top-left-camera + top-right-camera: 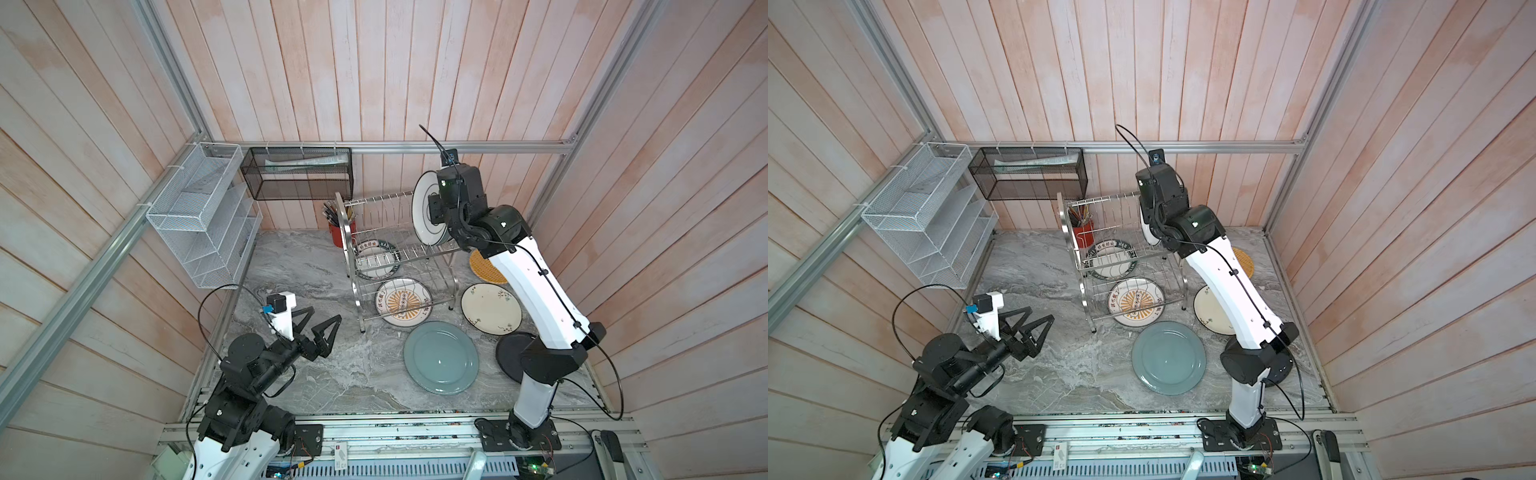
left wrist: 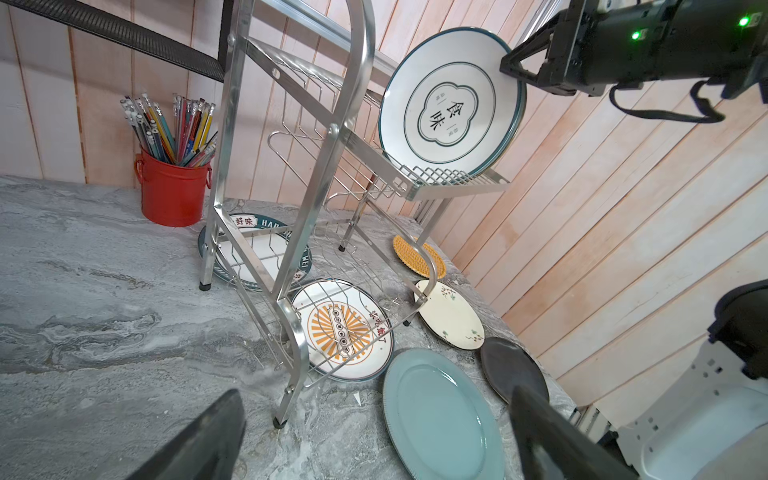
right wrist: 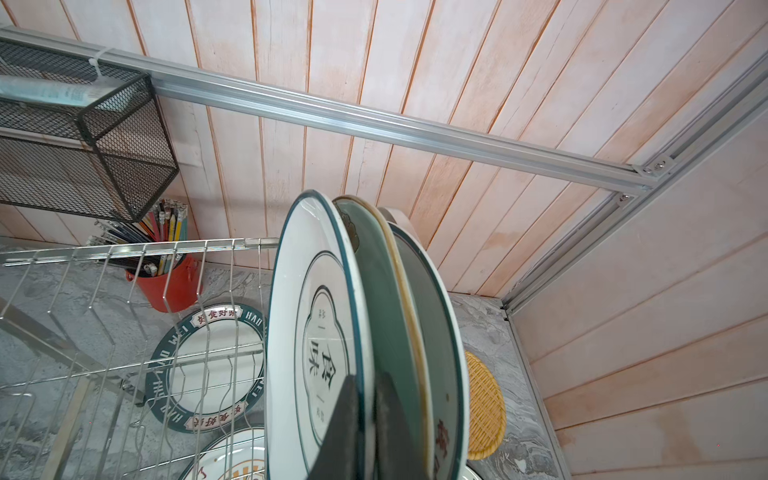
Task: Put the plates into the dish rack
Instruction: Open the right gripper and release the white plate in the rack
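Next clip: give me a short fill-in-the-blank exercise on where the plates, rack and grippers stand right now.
1. The right gripper is shut on the rim of the white green-rimmed plate, which stands upright in the ____ tier of the dish rack.
2. The left gripper hovers over the table with its jaws ____.
3. The pencils stand in a bucket whose colour is ____.
Missing words: upper; open; red.

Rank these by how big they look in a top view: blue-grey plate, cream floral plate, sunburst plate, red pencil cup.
1. blue-grey plate.
2. cream floral plate and sunburst plate: too alike to rank.
3. red pencil cup.
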Tool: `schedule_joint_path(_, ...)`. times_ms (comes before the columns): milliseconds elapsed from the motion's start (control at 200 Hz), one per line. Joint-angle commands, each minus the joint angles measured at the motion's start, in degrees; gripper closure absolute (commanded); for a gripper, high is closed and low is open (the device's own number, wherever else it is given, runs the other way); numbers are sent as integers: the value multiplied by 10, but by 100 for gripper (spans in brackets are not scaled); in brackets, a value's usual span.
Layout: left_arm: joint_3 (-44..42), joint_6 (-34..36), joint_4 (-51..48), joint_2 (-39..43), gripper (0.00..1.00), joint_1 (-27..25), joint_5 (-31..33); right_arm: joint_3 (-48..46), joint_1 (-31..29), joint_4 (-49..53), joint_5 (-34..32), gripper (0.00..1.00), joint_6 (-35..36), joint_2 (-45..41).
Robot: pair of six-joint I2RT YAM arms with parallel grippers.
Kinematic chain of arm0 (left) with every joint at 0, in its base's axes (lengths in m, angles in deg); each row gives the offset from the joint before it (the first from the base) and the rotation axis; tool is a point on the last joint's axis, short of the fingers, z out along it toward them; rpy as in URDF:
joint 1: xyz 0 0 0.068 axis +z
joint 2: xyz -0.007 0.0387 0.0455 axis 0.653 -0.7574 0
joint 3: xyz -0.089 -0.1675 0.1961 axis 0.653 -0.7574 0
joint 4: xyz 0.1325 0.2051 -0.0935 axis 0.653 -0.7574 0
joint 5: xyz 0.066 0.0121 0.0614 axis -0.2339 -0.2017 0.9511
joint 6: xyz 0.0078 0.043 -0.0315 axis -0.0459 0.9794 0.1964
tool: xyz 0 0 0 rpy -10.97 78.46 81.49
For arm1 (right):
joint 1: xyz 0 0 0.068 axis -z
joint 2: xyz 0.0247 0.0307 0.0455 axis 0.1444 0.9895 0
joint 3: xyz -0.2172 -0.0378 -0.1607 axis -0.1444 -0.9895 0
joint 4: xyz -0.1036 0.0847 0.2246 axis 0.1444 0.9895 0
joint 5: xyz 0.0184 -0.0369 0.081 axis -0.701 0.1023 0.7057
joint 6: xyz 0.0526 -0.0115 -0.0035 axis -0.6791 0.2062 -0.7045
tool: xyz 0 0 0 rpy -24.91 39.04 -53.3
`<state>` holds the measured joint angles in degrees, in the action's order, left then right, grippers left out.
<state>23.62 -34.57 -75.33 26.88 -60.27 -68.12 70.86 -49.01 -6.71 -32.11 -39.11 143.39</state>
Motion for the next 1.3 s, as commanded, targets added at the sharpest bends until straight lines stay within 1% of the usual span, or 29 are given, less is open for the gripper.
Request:
schedule_joint_path(0,-5,-3,10,4,0,2,-8,12,-2,-1,34,98,12,13)
schedule_joint_path(365,-6,-2,11,4,0,3,-8,-11,5,-30,64,99,37,1)
schedule_joint_path(440,-6,-2,11,4,0,2,-8,-20,10,-35,82,100,36,-3)
schedule_joint_path(500,-6,-2,11,4,0,2,-8,-21,15,-31,91,98,31,-4)
schedule_joint_path(605,-6,-2,11,4,0,2,-8,-26,16,-22,84,92,23,-6)
schedule_joint_path(765,-6,-1,11,4,0,2,-9,-35,15,-15,79,91,4,-17)
schedule_joint_path(860,-6,-2,11,4,0,2,-9,-40,12,-12,78,87,-9,-23)
schedule_joint_path(1175,-6,-2,11,5,0,2,-9,-52,1,-8,61,81,-9,-27)
schedule_joint_path(1290,-5,-1,11,4,0,2,-9,-46,1,-10,61,76,-6,-28)
